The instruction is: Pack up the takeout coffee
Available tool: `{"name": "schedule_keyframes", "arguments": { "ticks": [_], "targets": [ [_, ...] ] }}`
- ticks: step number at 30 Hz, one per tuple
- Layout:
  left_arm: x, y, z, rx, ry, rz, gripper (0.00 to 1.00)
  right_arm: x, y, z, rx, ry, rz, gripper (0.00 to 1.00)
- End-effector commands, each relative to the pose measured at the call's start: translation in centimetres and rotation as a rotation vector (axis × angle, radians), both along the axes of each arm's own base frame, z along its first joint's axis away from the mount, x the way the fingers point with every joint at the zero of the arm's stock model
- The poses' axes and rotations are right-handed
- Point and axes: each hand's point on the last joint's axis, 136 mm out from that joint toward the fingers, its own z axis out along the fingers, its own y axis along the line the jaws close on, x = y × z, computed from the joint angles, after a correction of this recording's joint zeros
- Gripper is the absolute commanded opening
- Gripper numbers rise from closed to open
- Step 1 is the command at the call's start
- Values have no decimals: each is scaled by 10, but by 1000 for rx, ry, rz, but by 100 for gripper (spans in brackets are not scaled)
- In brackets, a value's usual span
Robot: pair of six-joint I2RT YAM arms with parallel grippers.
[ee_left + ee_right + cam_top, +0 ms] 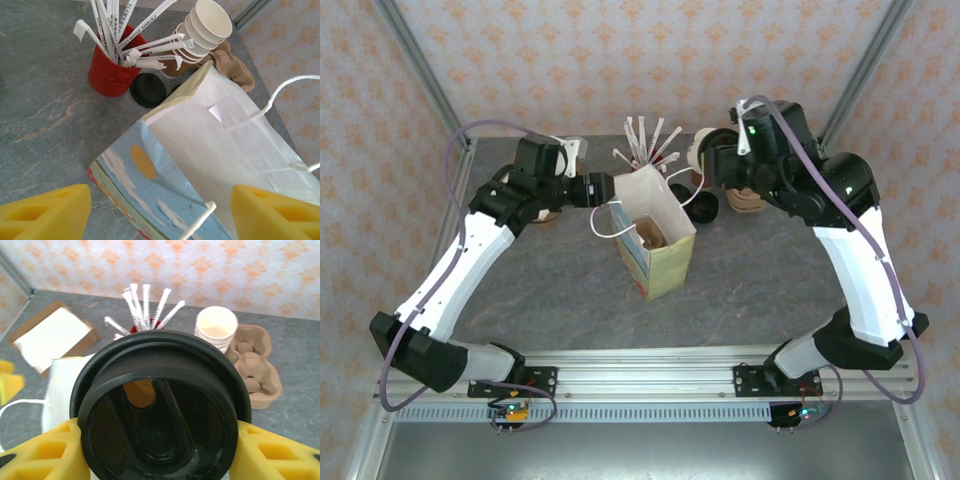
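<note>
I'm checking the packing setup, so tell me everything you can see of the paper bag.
The paper bag stands upright and open on the grey table, between the arms. It is white paper inside, its outer face printed blue, yellow and white, with white cord handles. Something brown lies inside. The open left gripper straddles its rim; contact is unclear.

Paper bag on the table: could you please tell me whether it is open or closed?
Open: the paper bag stands upright with its mouth spread wide, white inner walls showing.
</note>
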Motion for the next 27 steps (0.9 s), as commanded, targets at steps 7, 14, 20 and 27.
{"name": "schedule_keyframes", "arguments": {
  "ticks": [7,14,20,27],
  "targets": [
    [17,-17,-5,65,23,-107,73,-17,54,-22,-20,105,194,54],
    [28,-23,-6,126,6,-174,71,-23,72,-59,-64,249,226,54],
    [37,-28,-12,138,12,-197,65,-26,78,-85,-92,351,221,54],
    [39,-38,-22,116,33,-243,54,-28,78,-114,-173,455,210,53]
  ]
}}
